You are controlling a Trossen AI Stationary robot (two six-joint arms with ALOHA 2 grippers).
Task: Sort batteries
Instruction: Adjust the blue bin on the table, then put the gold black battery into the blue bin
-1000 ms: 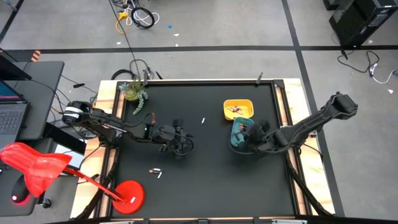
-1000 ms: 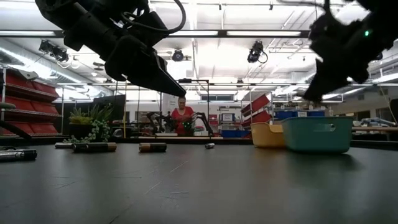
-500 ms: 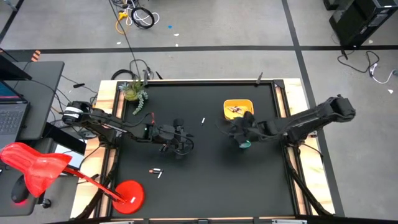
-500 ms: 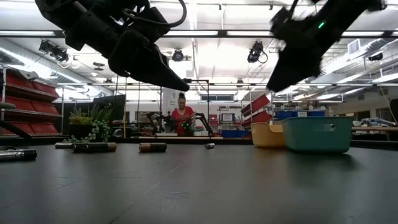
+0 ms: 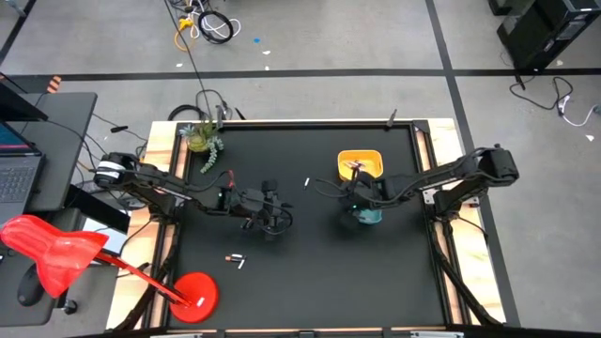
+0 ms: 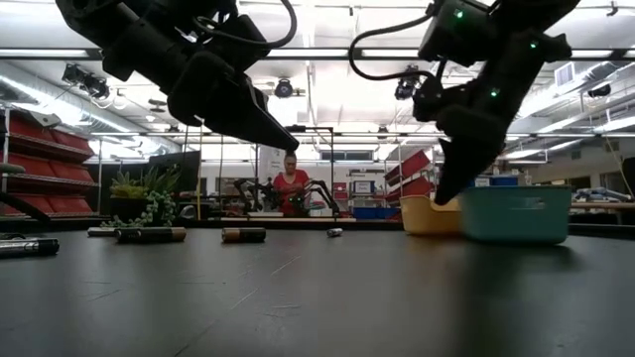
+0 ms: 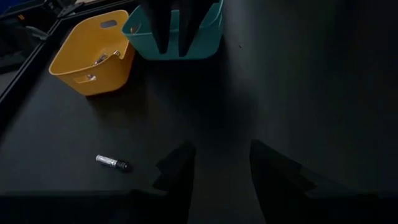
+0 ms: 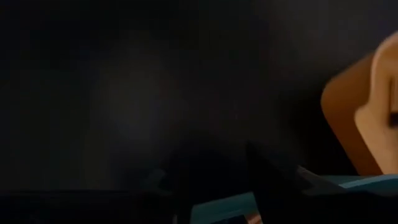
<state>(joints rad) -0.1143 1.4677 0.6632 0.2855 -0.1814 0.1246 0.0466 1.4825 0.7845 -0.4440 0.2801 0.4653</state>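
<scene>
My left gripper (image 5: 278, 219) hovers open and empty above the mat left of centre; its fingers show in the left wrist view (image 7: 219, 171). A pale battery (image 5: 306, 182) lies on its side on the mat ahead of it and also shows in the left wrist view (image 7: 112, 163). Two more batteries (image 5: 237, 260) lie near the front left. My right gripper (image 5: 346, 196) hangs open and empty, pointing down, at the left side of the teal tray (image 5: 369, 214). The yellow tray (image 5: 361, 166) holds several batteries.
A small potted plant (image 5: 201, 139) stands at the far left corner. A red lamp (image 5: 192, 293) stands off the front left. In the low view, batteries (image 6: 243, 235) lie along the mat's far part. Open mat lies toward the near edge.
My right gripper has moved from over the teal tray toward the table's left, and has come lower and tipped to point down beside the tray's left side. My left arm has kept still.
</scene>
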